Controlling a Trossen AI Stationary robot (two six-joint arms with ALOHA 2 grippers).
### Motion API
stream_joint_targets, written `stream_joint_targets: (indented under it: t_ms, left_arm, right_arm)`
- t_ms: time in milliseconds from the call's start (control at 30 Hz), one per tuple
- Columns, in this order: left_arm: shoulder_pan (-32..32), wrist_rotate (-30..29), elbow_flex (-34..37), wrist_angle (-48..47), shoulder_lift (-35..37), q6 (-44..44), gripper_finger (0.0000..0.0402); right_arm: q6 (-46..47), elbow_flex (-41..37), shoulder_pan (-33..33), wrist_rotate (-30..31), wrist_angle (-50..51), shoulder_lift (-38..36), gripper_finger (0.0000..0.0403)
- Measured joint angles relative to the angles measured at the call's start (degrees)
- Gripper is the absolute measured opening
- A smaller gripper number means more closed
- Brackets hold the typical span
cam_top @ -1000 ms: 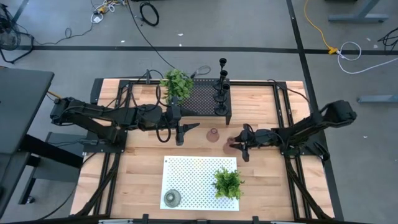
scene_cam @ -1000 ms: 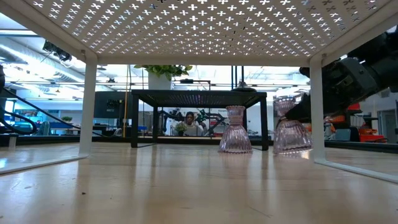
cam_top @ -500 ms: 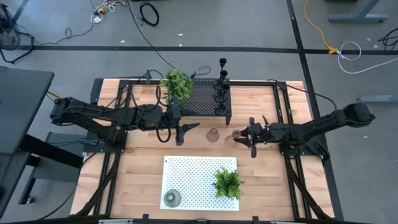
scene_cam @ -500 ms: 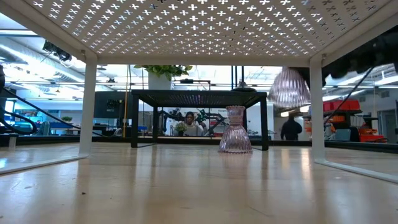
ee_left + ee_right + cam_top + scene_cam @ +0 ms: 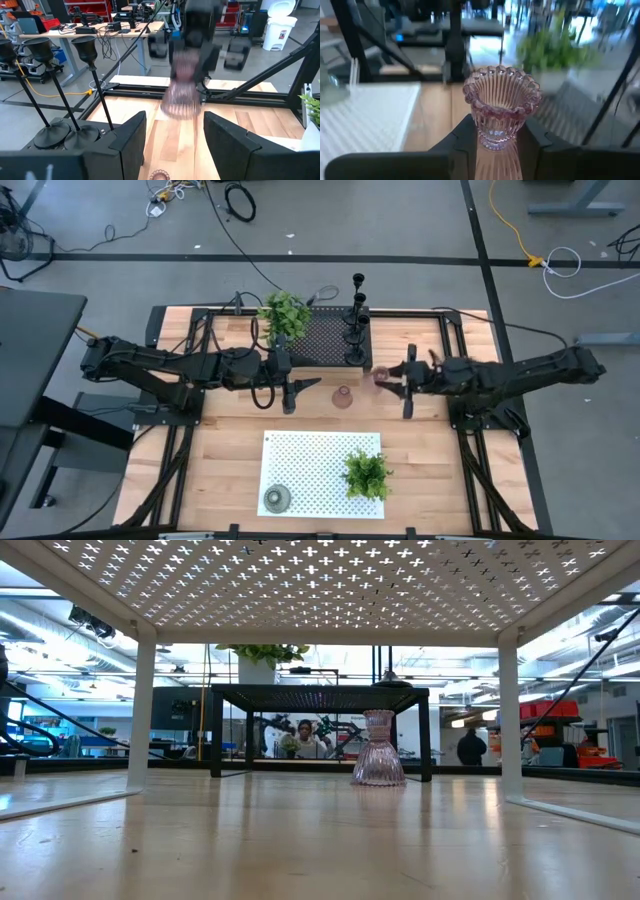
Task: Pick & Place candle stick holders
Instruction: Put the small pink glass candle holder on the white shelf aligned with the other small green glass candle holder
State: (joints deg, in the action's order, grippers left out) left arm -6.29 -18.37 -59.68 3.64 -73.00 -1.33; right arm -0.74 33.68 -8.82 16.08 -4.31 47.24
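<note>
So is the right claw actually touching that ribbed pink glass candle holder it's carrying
Touching. In the right wrist view the right claw has a dark finger pressed against each side of the ribbed pink glass candle holder, no gap visible.

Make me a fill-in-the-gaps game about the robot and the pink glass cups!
1. The right gripper is holding a ____ glass holder.
2. The other pink glass holder stands on the ____.
3. The left gripper has its fingers ____ and holds nothing.
4. The slim black holders stand on the black mesh ____.

Missing words: pink; table; open; rack
</note>
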Motion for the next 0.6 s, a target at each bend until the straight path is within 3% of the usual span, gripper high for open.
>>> stream_joint_targets:
  t_ms: [267,600]
  left_arm:
    - [-0.02,0.02,0.00,0.02,0.01,0.01,0.0202]
    - [0.00,0.59,0.00,0.81,0.01,-0.01,0.0202]
  right_arm:
    - [-4.50,9.45,0.00,-0.79,1.35,2.23,0.0087]
    - [-6.53,16.05,0.17,-3.87,0.05,12.42,0.0087]
